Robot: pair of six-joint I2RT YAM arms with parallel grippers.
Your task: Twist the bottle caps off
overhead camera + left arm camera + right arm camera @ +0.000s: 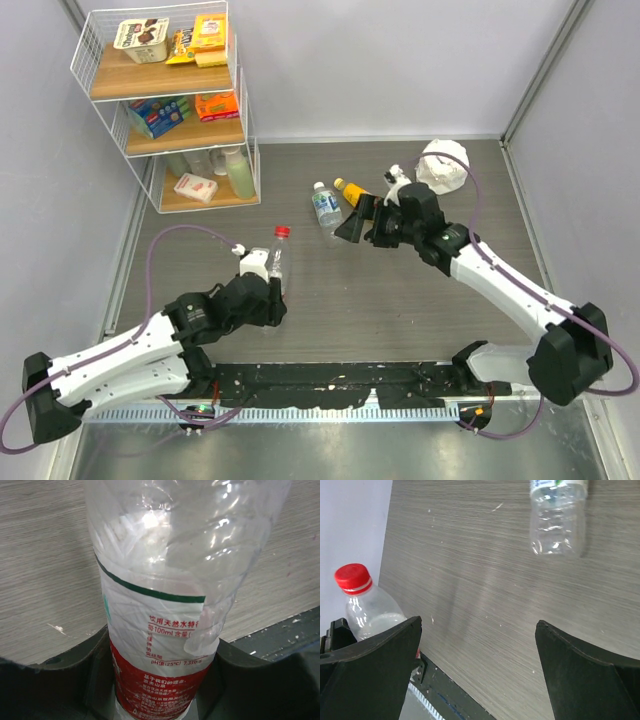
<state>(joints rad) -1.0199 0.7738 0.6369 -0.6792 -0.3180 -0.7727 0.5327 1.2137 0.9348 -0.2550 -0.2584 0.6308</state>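
Observation:
My left gripper [274, 292] is shut on the clear bottle with the red label [277, 262], holding it tilted; its red cap [282, 232] is on. In the left wrist view the bottle [165, 630] fills the space between the jaws. My right gripper [360, 222] is open and empty above the table, beside the blue-white label bottle [326, 207] with its white cap [319, 186]. The yellow-orange bottle [352, 192] with its yellow cap [339, 183] lies partly behind the right gripper. The right wrist view shows the red cap [352, 577] at left and the blue-white bottle's base [557, 520] at top.
A white wire shelf [165, 100] with snacks and bottles stands at the back left. A crumpled white object [443, 165] lies at the back right. A black strip [330, 385] runs along the table's near edge.

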